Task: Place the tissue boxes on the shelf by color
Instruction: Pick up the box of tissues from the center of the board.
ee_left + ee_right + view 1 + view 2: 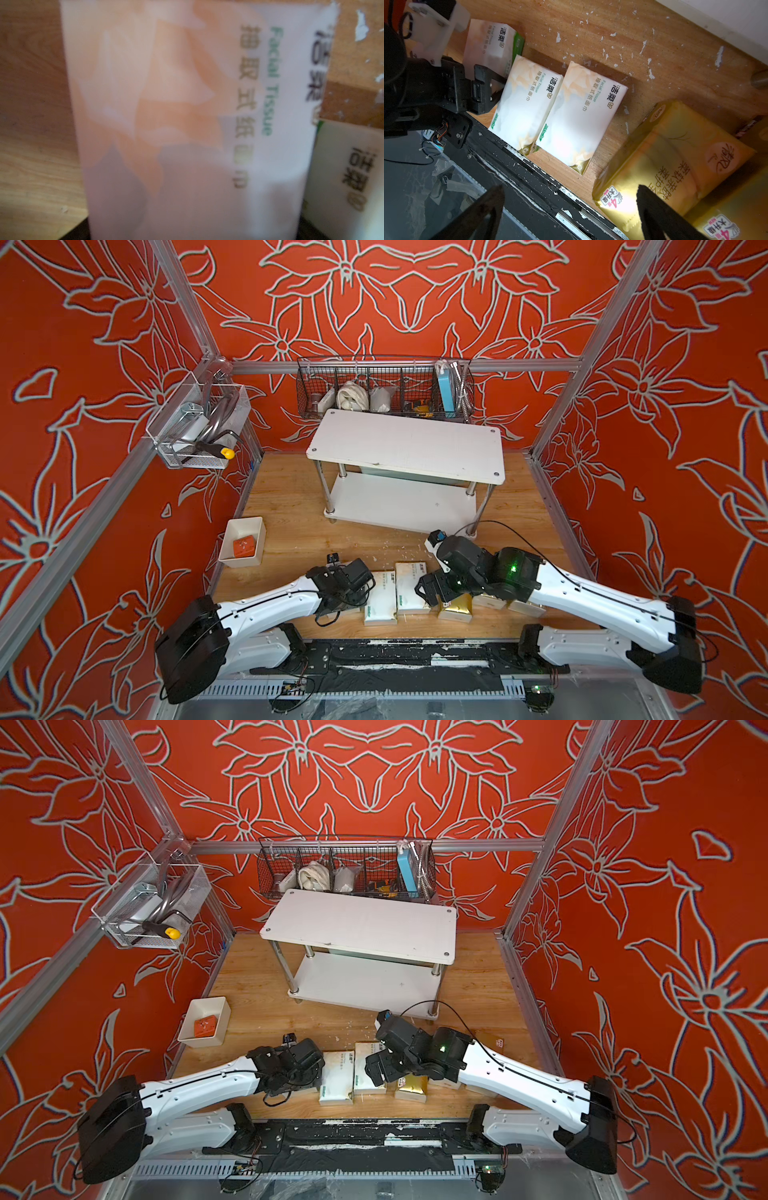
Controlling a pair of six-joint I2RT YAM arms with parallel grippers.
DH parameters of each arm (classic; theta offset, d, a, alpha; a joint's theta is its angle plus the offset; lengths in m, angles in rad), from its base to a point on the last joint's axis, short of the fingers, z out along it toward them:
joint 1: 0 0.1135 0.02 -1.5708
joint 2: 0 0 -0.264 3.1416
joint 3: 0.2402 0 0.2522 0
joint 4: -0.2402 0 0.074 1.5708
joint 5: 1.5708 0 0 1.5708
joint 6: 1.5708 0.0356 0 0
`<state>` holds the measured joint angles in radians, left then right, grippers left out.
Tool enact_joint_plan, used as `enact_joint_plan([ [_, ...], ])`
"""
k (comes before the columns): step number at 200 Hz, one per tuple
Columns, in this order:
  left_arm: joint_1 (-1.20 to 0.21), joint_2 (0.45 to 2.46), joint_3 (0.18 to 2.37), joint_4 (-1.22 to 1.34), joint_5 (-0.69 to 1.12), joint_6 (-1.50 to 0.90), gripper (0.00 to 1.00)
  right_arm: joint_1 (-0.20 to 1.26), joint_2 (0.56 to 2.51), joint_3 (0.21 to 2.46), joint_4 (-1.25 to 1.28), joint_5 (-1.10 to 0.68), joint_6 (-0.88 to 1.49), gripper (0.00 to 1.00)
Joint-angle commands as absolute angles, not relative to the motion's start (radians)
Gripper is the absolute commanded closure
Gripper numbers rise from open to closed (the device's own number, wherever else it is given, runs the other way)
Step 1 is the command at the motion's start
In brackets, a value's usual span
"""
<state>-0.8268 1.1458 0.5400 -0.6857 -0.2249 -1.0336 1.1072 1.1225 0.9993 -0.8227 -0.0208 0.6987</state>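
Observation:
Three white tissue boxes lie side by side near the table's front edge. Two show in both top views (380, 601) (409, 585) (336, 1077). The third (488, 45) sits under my left gripper (353, 593), whose fingers (496, 78) straddle its end. That box (187, 104) fills the left wrist view and hides the jaws. Gold boxes (455, 610) (664, 158) lie to the right. My right gripper (570, 187) hangs open above them, one finger over the nearest gold box. The white two-tier shelf (407, 443) stands behind.
A white tray (232, 531) at the left holds an orange block (245, 547). A black wire basket (386, 389) hangs on the back wall, a clear bin (195, 427) on the left wall. The black front rail (415, 651) runs just before the boxes.

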Motion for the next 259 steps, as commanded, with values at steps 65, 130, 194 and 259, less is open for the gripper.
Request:
enact_joint_plan([
  [65, -0.834, 1.136, 0.508, -0.698, -0.258, -1.014, 0.19, 1.114, 1.107, 1.0, -0.834, 0.002, 0.707, 0.01],
  [130, -0.834, 1.032, 0.574, -0.803, -0.292, -0.978, 0.2, 1.114, 1.107, 0.994, -0.821, 0.002, 0.709, 0.01],
  [194, -0.833, 1.043, 0.735, -0.824, -0.371, -0.833, 0.2, 1.113, 1.067, 0.95, -0.742, 0.014, 0.729, 0.01],
  [259, -0.711, 1.203, 0.881, -0.683, -0.341, -0.591, 0.19, 1.113, 0.926, 0.816, -0.574, 0.092, 0.797, 0.01],
])
